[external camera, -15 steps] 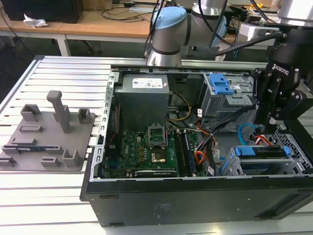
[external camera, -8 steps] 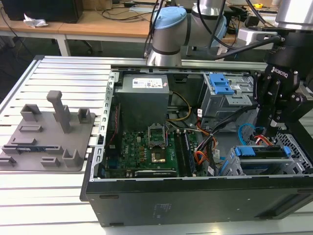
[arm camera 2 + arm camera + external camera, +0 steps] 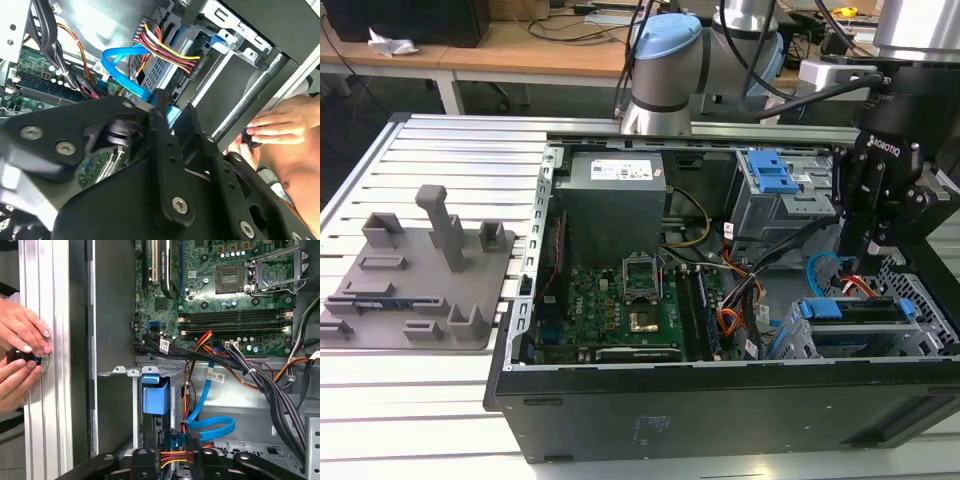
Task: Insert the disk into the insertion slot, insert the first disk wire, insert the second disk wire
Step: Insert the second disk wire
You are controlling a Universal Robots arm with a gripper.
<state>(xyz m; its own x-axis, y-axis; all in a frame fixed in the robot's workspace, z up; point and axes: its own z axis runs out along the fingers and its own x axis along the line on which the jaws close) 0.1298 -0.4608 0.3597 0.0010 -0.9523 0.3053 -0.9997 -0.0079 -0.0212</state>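
Blue-framed, the disk [image 3: 855, 312] is sitting in the insertion slot [image 3: 920, 335] at the case's corner in the exterior view, the gripper [image 3: 865, 262] hanging right above its rear edge. In the second wrist view a blue flat wire [image 3: 125, 67] is looping toward the jaws, soft and floppy, best held at its stiff plug; I cannot tell whether they are gripping it. In the first wrist view a person's hands [image 3: 20, 357] are working a knob on the tabletop rail.

Blue-framed hard disk [image 3: 855, 308] sits in the grey perforated metal cage [image 3: 920, 335], at four o'clock from the green motherboard [image 3: 620, 300].
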